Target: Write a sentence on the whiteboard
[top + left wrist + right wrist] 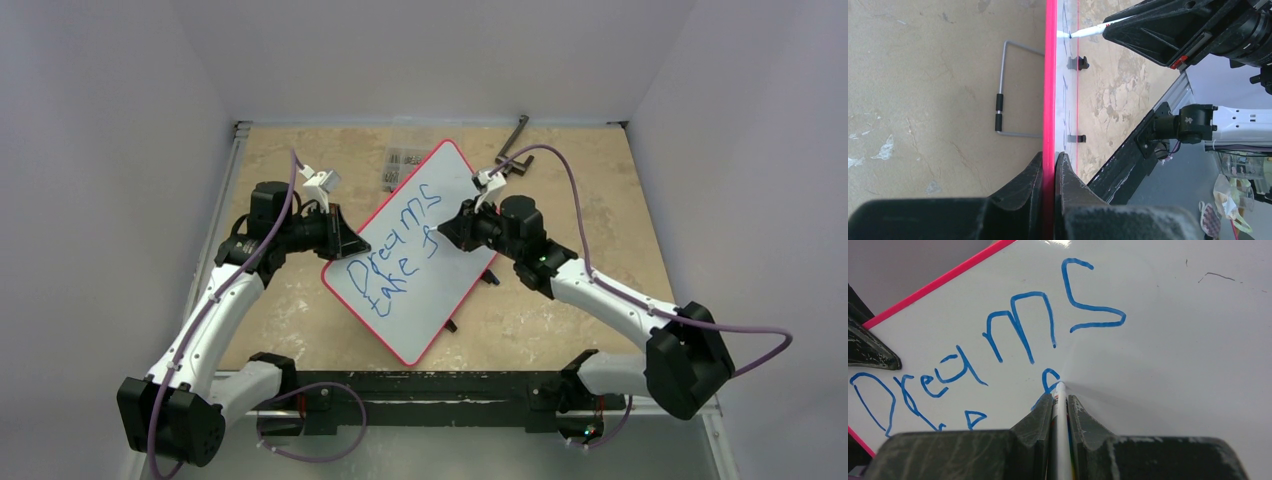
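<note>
- Pinches the red rim of the whiteboard [1050, 75] in the tightly closed left claw [1053, 162]; holds it tilted up off the worktop [590, 200], between the two arms.
- Grips a marker [1061, 430] in the narrow right claw [1060, 399]; presses the tip to the board face.
- Reads, in blue, as the sentence [1020, 322]: "Dreams take f"; no brand or label legible.
- Judged mid-step, third word just begun; calls next for a firmly held board and short strokes rightward to finish that word.

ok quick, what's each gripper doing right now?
Left gripper: shut on the red rim of the whiteboard.
Right gripper: shut on a marker, its tip against the whiteboard.
</note>
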Robot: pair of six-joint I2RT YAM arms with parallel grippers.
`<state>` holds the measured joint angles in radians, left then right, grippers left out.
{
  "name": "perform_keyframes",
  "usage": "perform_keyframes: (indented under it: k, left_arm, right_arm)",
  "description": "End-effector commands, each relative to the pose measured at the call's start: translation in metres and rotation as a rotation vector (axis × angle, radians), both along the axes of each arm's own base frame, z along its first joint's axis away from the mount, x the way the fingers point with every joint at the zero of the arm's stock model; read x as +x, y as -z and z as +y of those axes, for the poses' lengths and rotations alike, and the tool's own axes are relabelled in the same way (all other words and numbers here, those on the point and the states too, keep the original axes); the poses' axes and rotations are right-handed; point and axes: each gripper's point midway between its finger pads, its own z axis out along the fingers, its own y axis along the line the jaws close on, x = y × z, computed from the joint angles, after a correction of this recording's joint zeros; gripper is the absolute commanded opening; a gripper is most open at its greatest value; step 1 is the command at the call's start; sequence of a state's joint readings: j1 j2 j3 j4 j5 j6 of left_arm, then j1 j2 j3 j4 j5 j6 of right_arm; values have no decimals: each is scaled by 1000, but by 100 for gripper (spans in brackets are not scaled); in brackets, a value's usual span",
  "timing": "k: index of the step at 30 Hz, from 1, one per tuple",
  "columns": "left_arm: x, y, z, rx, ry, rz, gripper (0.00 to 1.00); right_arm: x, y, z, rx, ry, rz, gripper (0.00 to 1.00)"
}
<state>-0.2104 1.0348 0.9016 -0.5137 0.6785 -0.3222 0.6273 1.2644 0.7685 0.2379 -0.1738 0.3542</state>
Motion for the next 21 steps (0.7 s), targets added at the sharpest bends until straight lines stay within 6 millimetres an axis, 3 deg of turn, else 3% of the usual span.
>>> perform_keyframes:
  k: [1, 13, 21]
  left_arm:
    - [10, 15, 14, 130, -14, -74, 0]
    - [10, 15, 15, 129, -13, -76, 0]
    - [10, 14, 15, 130, -13, -79, 0]
  right_arm:
    - [1, -23, -6, 11, 25, -43, 0]
    - [0, -50, -23, 47, 99, -112, 0]
    - [5, -50, -26, 47, 130, -125, 0]
